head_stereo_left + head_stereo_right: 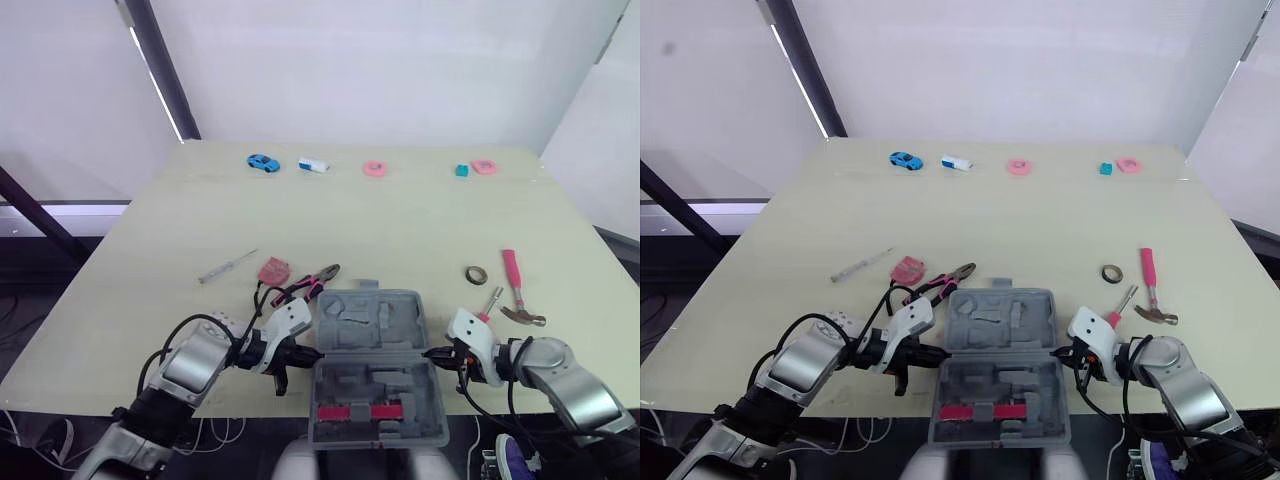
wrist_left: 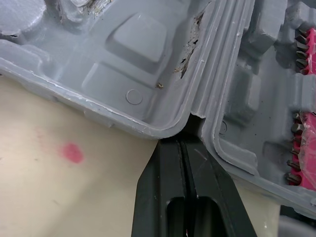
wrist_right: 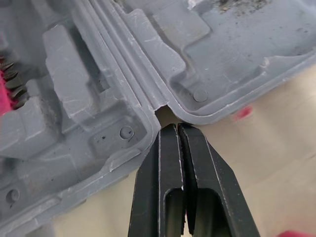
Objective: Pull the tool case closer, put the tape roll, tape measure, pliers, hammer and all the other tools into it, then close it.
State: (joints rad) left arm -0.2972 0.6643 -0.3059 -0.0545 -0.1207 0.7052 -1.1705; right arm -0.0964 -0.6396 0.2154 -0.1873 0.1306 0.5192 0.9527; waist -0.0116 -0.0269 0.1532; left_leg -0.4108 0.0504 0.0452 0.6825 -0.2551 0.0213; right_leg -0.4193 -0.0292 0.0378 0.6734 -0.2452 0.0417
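Two grippers are flanking the open tool case (image 1: 385, 300), which is lying at the middle of the worktop's (image 1: 400, 220) near edge, its front half overhanging that edge. The left gripper (image 1: 312, 353) is pointing at the case's left side and the right gripper (image 1: 430, 353) at its right side, each right at the hinge line between the two halves.

From the head views I am only making out black tips against grey plastic. The wrist views are showing more: each gripper's fingers are pressed together with no gap, holding nothing, the tips sitting in the notch where the halves meet. The wrist views are also showing pink rows of bits (image 2: 303, 44) in the front half and a pink spot (image 2: 71, 152) on the worktop beside the case.

Left of the case, pliers (image 1: 312, 284), a pink tape measure (image 1: 273, 269) and a screwdriver (image 1: 227, 266) are lying on the worktop. Towards the right edge, the tape roll (image 1: 476, 273), the pink-handled hammer (image 1: 517, 288) and a small pink-tipped tool (image 1: 489, 303) are lying close together. Along the far edge, a blue toy car (image 1: 263, 162) and several small pink, white and teal pieces are sitting in a row.
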